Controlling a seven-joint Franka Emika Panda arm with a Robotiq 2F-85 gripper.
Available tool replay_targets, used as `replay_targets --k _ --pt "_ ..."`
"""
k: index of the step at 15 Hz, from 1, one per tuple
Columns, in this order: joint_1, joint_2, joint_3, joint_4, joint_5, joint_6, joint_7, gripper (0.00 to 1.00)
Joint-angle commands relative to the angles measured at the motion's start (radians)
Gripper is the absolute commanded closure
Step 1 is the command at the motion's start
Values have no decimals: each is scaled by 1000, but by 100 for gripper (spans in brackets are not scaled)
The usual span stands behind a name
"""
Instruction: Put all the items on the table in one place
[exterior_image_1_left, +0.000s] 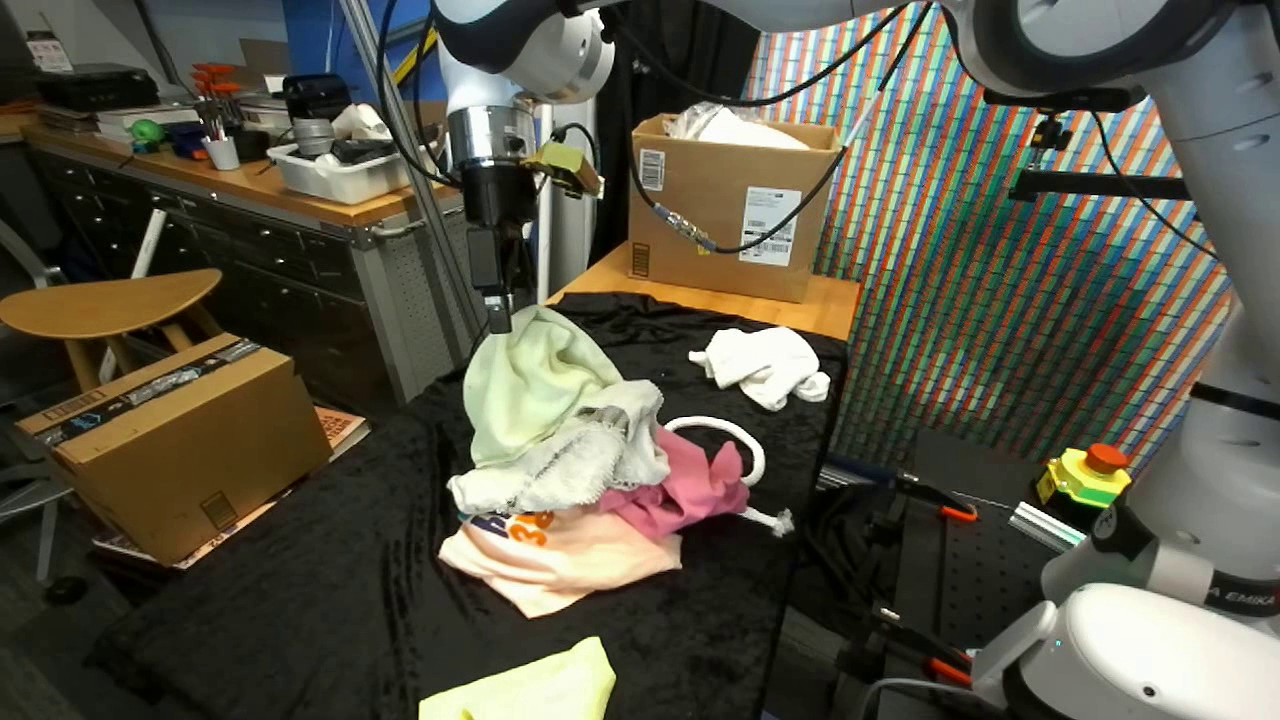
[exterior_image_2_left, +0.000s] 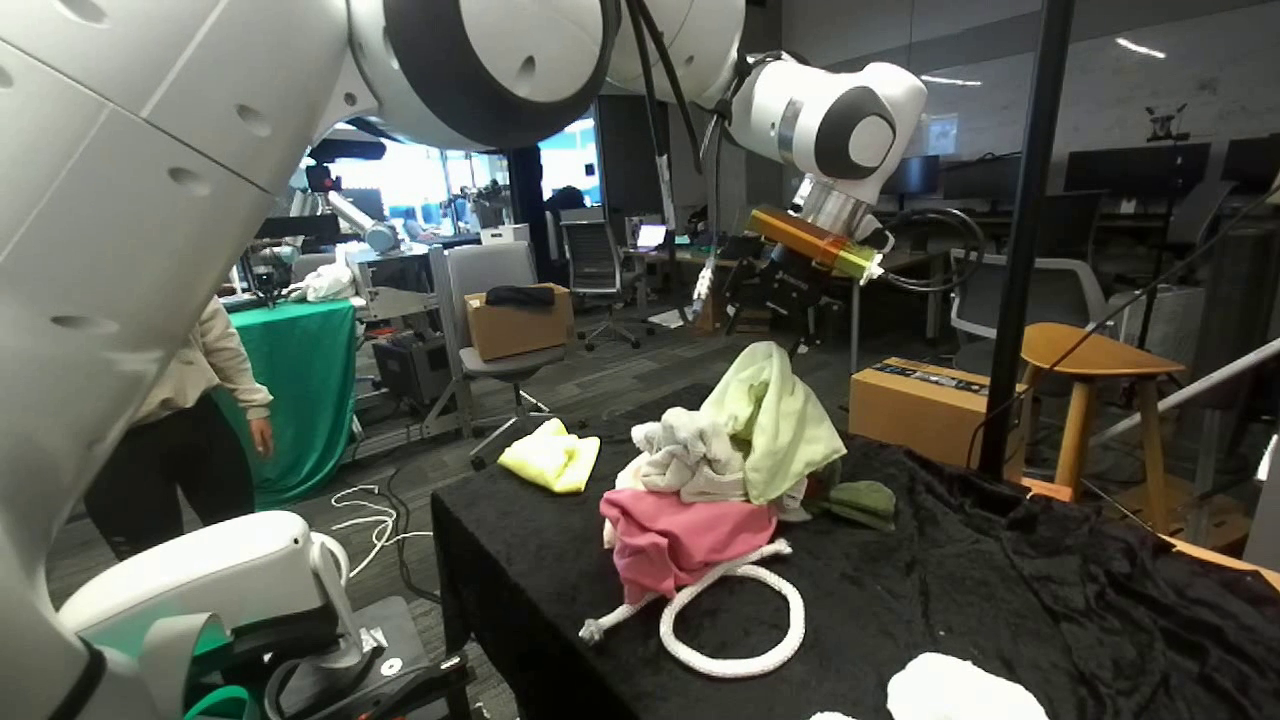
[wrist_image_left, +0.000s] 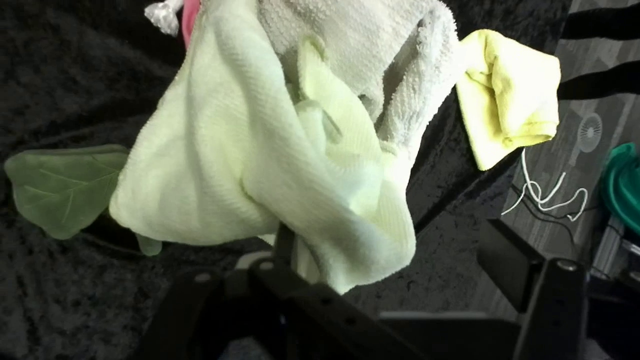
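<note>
On the black-covered table (exterior_image_1_left: 310, 630), several cloth items are heaped together. Pale green cloth (exterior_image_1_left: 530, 385) tops the pile, with greyish-white cloth (exterior_image_1_left: 580, 455), pink cloth (exterior_image_2_left: 690, 540) and printed peach cloth (exterior_image_1_left: 570, 565) around and under it. A white rope loop (exterior_image_2_left: 735, 668) lies against the pink piece. Apart from the heap are a white cloth (exterior_image_1_left: 768, 365) and a yellow cloth (wrist_image_left: 522, 95). Beside it pokes a dark green leaf-shaped piece (wrist_image_left: 65, 192). My gripper (wrist_image_left: 397, 255) hangs just above the green cloth, jaws wide apart; the cloth's raised fold lies by one finger, ungripped.
A cardboard box (exterior_image_1_left: 730, 220) stands at one end of the table on bare wood. Another box (exterior_image_1_left: 180, 450) and a wooden stool (exterior_image_1_left: 110, 300) are off the table's side. In an exterior view a black pole (exterior_image_2_left: 1020, 250) rises by the table edge. A person (exterior_image_2_left: 190, 440) stands nearby.
</note>
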Motion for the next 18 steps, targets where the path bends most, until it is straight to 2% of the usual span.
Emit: replay_targets --k 1,12,18 --pt "-9 4 -19 40 -15 -8 55 0" --pt "-76 30 -88 27 -16 15 165 0" --pt "-108 45 -130 -33 -10 81 279 0"
